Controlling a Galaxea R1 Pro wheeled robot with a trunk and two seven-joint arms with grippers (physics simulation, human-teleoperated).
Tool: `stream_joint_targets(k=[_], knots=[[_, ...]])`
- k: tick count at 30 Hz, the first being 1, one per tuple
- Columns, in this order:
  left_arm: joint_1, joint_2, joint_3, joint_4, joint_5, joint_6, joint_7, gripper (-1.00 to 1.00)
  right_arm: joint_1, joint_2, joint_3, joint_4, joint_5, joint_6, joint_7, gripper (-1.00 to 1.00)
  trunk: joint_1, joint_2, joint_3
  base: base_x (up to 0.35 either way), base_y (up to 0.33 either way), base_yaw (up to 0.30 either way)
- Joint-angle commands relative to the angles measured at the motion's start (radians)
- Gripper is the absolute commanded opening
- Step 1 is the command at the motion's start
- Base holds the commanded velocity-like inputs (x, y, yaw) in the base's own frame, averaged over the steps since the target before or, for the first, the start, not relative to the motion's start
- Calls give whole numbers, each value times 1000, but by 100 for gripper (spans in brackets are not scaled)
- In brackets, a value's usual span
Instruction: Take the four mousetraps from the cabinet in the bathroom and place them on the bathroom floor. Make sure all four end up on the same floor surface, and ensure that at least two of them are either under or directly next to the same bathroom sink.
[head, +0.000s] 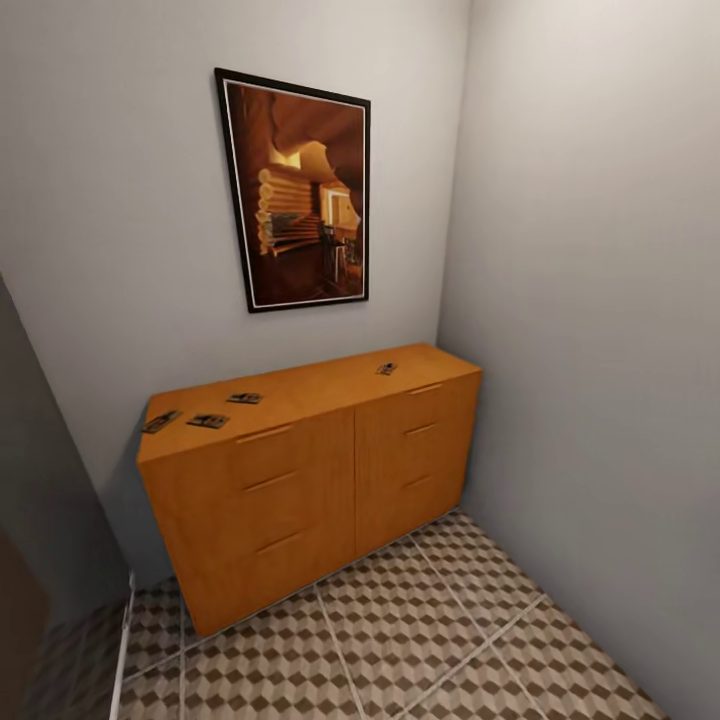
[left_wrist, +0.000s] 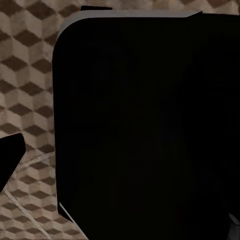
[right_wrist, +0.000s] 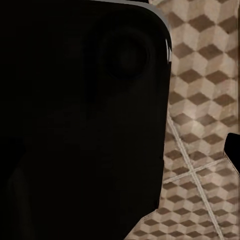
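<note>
The orange-brown cabinet (head: 300, 480) stands against the back wall in the head view, with its drawers shut. Several mousetraps lie on its top. Three are at the left end: one at the corner (head: 160, 421), one beside it (head: 208, 421) and one slightly behind (head: 244, 398). A single one (head: 387, 368) lies near the right end. The patterned bathroom floor (head: 400, 640) spreads in front of the cabinet. A dark tip (left_wrist: 10, 160) at the edge of the left wrist view and another (right_wrist: 232, 150) in the right wrist view may be fingers. The sink is out of view.
A framed picture (head: 300, 190) hangs above the cabinet. A grey wall (head: 600, 350) closes the right side, forming a corner. A dark surface (head: 40, 520) borders the left. Black robot body (left_wrist: 145, 125) (right_wrist: 80, 125) blocks most of both wrist views, above cube-pattern tiles (left_wrist: 25, 65) (right_wrist: 205, 100).
</note>
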Motion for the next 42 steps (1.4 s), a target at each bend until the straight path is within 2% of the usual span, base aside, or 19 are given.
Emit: stream_joint_targets(k=[1,31,42], knots=[[0,0,1,0,6,-1,-1,100,0,0,1,0,1,-3,0,100,1,0,-1,324,0,0],[0,0,1,-1,5,-3,-1,100,0,-2,0,0,2,-5,0,100,1,0,-1,324,0,4],[0,0,1,-2,4,-3,-1,100,0,-3,1,0,4,-5,0,100,1,0,-1,228,0,197]])
